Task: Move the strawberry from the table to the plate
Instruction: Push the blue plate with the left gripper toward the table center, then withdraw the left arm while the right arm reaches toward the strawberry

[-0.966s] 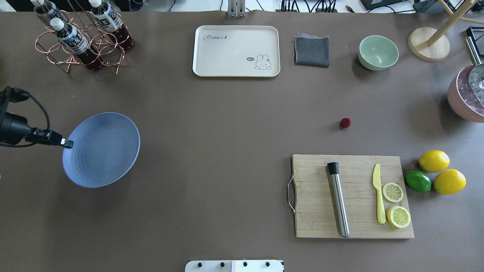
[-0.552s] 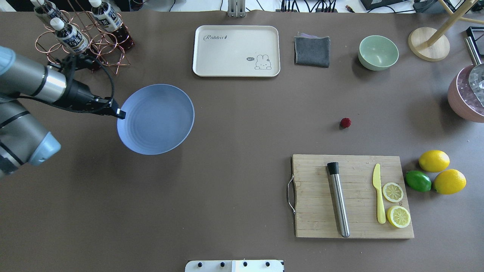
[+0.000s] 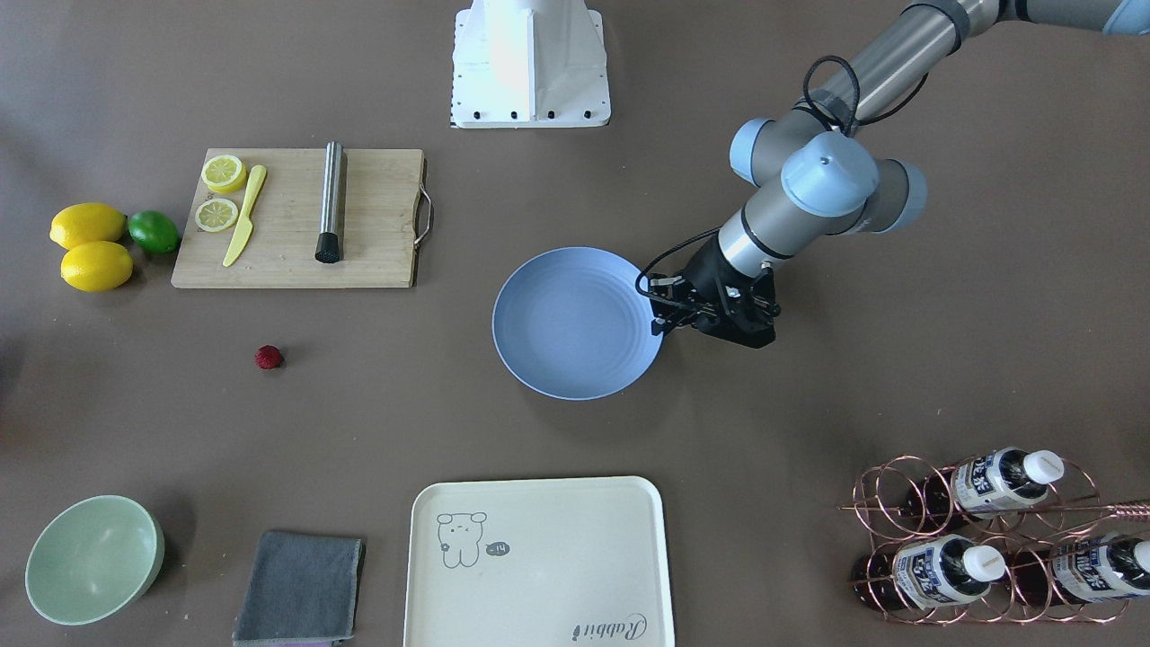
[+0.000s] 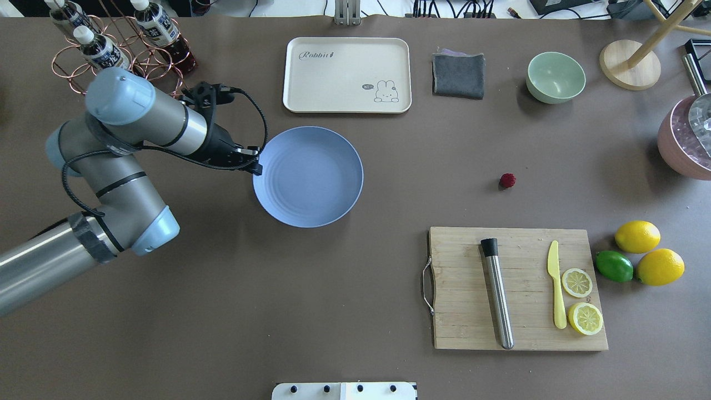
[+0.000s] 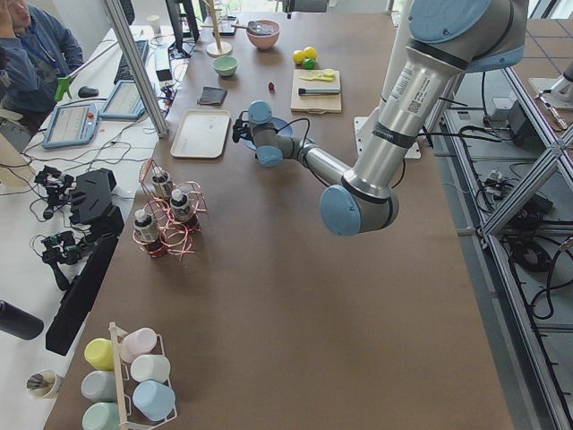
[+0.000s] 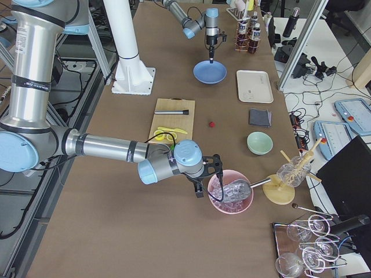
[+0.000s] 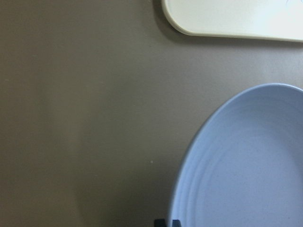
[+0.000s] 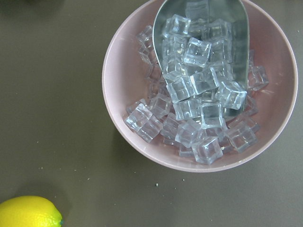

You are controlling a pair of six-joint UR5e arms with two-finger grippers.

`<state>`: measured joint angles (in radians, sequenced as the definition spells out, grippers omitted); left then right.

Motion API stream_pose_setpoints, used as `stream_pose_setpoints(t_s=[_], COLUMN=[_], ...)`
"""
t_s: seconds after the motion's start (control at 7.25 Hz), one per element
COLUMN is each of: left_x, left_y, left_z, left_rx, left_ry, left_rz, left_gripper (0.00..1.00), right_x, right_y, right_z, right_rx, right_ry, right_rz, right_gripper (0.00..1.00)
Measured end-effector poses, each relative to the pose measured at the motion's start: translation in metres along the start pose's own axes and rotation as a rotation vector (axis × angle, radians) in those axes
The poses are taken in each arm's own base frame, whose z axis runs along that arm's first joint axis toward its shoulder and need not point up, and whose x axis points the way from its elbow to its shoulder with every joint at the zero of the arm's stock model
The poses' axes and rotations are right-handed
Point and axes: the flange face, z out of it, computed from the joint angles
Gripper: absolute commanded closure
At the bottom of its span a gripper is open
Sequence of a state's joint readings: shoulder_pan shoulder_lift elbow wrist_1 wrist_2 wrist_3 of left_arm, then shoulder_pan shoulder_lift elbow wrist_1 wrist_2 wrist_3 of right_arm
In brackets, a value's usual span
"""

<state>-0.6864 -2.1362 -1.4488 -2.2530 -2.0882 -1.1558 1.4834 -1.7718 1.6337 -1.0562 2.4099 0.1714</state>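
Note:
The strawberry (image 4: 507,180), small and dark red, lies alone on the brown table (image 4: 389,255), above the cutting board; it also shows in the front-facing view (image 3: 269,358). The light-blue plate (image 4: 311,178) sits level left of centre, just below the cream tray. My left gripper (image 4: 256,166) is shut on the plate's left rim (image 3: 654,310); its dark fingertips (image 7: 168,222) meet at that rim. I cannot tell whether the plate touches the table. My right gripper (image 6: 200,186) hangs by the pink ice bowl, far from the strawberry; I cannot tell whether it is open or shut.
A cutting board (image 4: 461,328) holds a steel muddler, a yellow knife and lemon slices. Two lemons and a lime (image 4: 614,266) lie to its right. Along the far edge stand a cream tray (image 4: 347,75), grey cloth, green bowl (image 4: 555,76) and bottle rack (image 4: 161,66). A pink ice bowl (image 4: 680,150) sits far right.
My left arm has carried the plate from the table's left edge rightward to near the centre, below the tray. The strawberry has stayed in place.

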Motion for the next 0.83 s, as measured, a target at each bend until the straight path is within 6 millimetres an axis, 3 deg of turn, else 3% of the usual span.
stream_pose_setpoints(t_s=[0.14, 0.28, 0.55, 0.83], left_x=[0.025, 0.038, 0.042, 0.035], left_y=[0.007, 0.011, 0.011, 0.004], left_z=[0.015, 0.025, 0.037, 0.023], left_rx=[0.008, 0.011, 0.018, 0.042], left_ry=[-0.013, -0.020, -0.034, -0.033], left_rz=[0.003, 0.006, 0.012, 0.014], left_gripper=[1.00, 0.03, 0.02, 0.02], right_x=[0.000, 0.000, 0.000, -0.004], right_y=[0.000, 0.000, 0.000, -0.005], right_z=[0.000, 0.000, 0.000, 0.000], right_rx=[0.000, -0.001, 0.000, 0.001], right_ry=[0.000, 0.000, 0.000, -0.002], right_rz=[0.000, 0.000, 0.000, 0.013], right_gripper=[0.00, 0.00, 0.00, 0.00])
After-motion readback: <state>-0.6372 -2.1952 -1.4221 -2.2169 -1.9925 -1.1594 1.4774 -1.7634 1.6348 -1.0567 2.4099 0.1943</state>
